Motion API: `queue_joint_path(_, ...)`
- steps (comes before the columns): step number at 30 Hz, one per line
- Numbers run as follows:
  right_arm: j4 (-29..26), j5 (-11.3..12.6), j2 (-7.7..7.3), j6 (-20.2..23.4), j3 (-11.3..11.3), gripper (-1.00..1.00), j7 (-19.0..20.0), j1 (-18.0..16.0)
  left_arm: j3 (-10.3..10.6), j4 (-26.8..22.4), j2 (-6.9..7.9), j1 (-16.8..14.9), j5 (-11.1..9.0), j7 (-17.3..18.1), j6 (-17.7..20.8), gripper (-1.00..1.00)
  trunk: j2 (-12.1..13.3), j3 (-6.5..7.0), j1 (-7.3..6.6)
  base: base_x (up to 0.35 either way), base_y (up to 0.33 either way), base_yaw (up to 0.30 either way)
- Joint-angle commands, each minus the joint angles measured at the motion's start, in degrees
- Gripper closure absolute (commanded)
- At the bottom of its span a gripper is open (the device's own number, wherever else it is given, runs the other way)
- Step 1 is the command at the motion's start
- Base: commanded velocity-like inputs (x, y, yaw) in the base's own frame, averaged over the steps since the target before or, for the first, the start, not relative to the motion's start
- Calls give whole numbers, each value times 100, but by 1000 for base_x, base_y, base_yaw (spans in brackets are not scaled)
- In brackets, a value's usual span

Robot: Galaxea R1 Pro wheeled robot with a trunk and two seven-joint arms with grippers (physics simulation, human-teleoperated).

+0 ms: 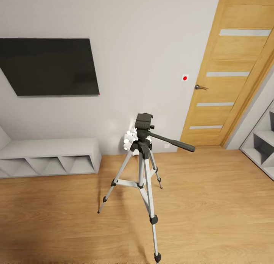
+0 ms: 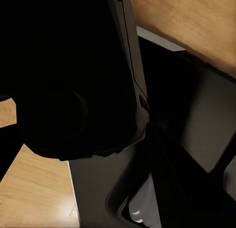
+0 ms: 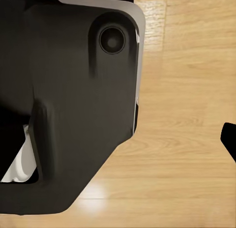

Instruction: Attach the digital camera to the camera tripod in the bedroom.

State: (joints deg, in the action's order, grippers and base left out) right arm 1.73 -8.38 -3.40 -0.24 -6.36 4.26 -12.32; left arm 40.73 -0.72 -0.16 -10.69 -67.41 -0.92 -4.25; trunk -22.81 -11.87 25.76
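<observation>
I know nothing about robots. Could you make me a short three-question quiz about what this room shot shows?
1. True or false: the tripod stands on a wood floor.
2. What hangs on the wall left of the tripod: A) mirror, B) dark TV, C) shelf?
3. Fill in: the tripod's long black handle points toward the wooden ____.

Key: 1 true; 2 B; 3 door.

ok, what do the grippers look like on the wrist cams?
Barely visible. Right wrist view: one black finger at the edge, beside a dark grey rounded housing with a silver rim. Left wrist view: matte black shapes, too dark to separate.
</observation>
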Motion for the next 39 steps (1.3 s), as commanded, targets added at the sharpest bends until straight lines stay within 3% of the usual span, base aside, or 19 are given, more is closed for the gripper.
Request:
queue_joint_path(1,11,-58,-3,-2,-49,-100,14,-8,49,1,-2,-3,-36,-5,-14,100,-11,-20,2,0,0,0)
queue_joint_path(16,11,-50,-9,-18,-52,-100,8,-8,49,10,-2,-3,-45,-5,-15,100,-11,-144,2,0,0,0)
queue_joint_path(39,11,-41,3,47,-51,-100,0,-8,49,19,-2,-3,-45,-10,-15,100,-11,-155,2,0,0,-10)
